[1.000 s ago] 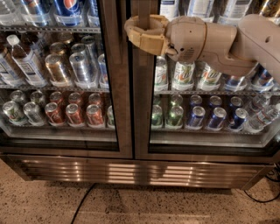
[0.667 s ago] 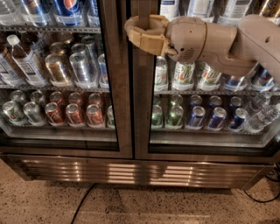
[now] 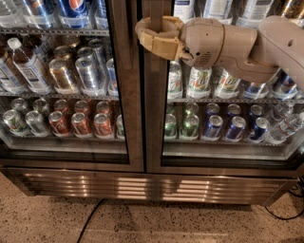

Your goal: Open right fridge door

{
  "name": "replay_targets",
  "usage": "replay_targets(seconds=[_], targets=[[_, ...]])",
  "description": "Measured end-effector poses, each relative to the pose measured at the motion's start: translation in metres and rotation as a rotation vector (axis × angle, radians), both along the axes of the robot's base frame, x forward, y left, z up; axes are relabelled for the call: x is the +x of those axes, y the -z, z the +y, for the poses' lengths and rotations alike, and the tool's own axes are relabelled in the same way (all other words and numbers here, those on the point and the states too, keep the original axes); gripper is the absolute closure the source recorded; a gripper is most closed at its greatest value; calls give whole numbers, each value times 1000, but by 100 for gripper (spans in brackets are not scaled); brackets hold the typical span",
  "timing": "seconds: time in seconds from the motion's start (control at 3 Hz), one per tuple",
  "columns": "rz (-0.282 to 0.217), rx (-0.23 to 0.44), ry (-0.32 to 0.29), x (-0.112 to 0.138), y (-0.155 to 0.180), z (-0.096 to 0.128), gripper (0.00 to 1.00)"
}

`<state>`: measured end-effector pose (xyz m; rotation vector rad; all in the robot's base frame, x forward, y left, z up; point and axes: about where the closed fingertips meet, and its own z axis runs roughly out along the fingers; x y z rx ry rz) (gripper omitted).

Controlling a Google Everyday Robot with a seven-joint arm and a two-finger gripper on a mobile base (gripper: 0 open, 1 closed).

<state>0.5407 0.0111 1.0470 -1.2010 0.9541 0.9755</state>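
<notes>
At the far left we see the left glass door (image 3: 61, 76), its shelves holding white-capped bottles above and red and copper cans below. It sits flush with its twin, and a dark seam runs between the two frames. Just right of that seam is the end effector (image 3: 143, 34), high on the inner edge of the right fridge door (image 3: 228, 142). Its tan fingers (image 3: 159, 46) curl round the vertical bar (image 3: 157, 9) on that edge in what looks to us like a clenched grasp. We judge the hold is taken there because that edge is farthest from the hinge side, so a pull swings the door most easily.

The right fridge door looks closed, its frame level with its neighbour's, green-and-white cans and blue cans showing behind the glass. Further right, the arm (image 3: 247, 47) reaches in across the pane from the upper right, leaving room to draw back. We take the opening pull as not yet begun.
</notes>
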Motion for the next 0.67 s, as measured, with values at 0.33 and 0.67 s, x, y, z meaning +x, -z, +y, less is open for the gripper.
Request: replay_targets(seconds=[0.33, 0.67], targets=[[0, 1, 0, 0, 0, 0, 100], [1, 1, 1, 1, 0, 0, 100]])
